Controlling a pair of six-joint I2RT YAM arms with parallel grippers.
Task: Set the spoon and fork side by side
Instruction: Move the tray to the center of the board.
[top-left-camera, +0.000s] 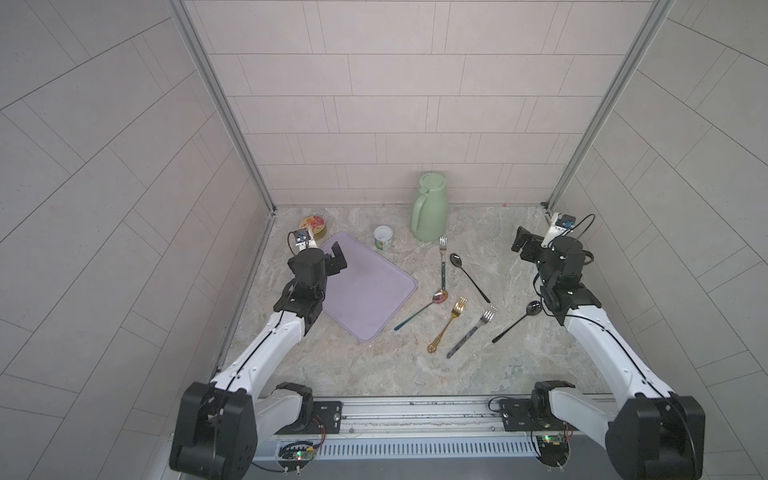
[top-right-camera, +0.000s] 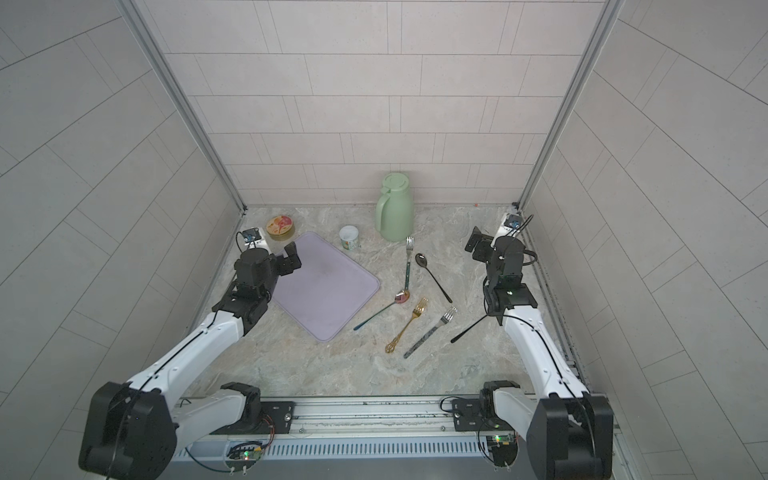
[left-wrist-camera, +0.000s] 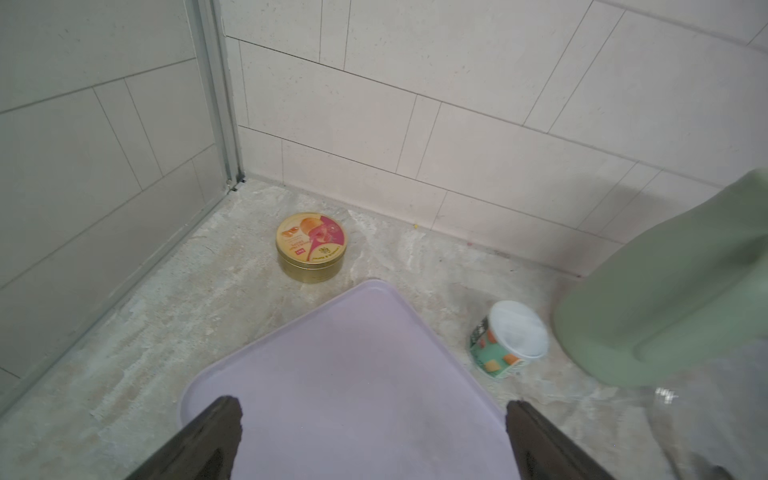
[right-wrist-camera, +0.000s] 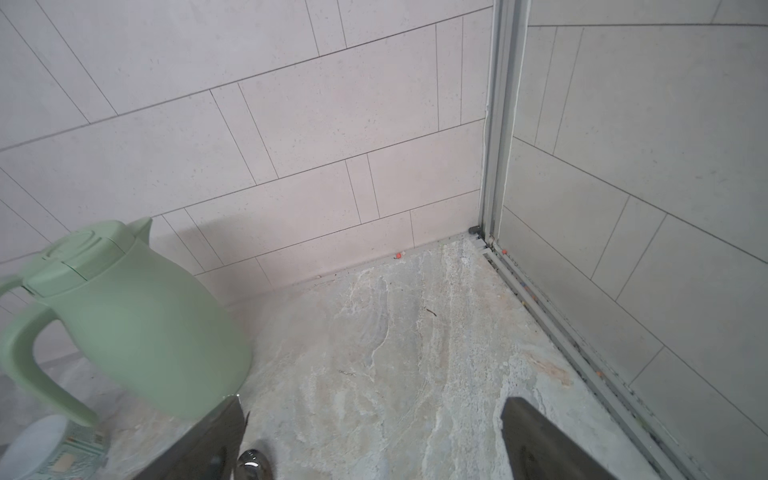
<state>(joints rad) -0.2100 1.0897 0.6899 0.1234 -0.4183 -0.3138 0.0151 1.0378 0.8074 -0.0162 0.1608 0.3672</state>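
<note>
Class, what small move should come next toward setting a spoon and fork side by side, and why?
Probably swing the right hand toward the black spoon beside the teal fork: the hand is open and empty, and that pair lies close but splayed.

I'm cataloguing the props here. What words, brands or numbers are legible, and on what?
No text is legible.
On the round gold tin: lid lettering and a small red tag, too blurred to read.
On the small white-lidded cup: label print too small to read.
On the green jug and purple tray: no lettering visible.
</note>
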